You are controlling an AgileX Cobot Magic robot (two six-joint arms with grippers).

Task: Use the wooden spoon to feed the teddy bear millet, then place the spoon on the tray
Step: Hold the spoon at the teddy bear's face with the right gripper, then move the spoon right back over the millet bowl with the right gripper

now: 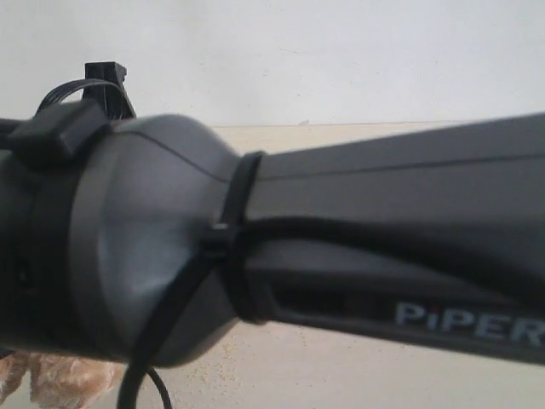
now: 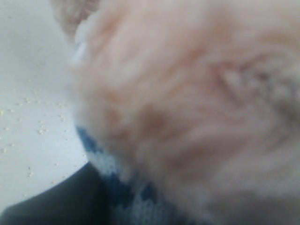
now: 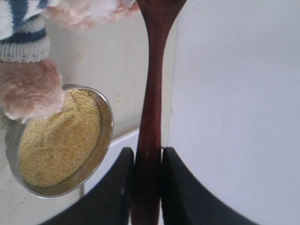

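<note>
The pale surface (image 1: 281, 366) lies mostly hidden behind an arm (image 1: 358, 221). The right fingers (image 3: 117, 187) pinch the wooden spoon (image 3: 152, 93) by its handle, bowl end up beside the teddy bear (image 3: 28, 89), whose paw overlaps the millet (image 3: 56, 140). The left fingers (image 2: 56, 201) sit by the bear's shirt; they are partly open.

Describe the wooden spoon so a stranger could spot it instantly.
Find the fluffy teddy bear, its paw by the steel bowl of yellow millet. Beside the bowl, the wooden spoon is pinched in the right gripper: the only slim, dark reddish-brown stick.
</note>
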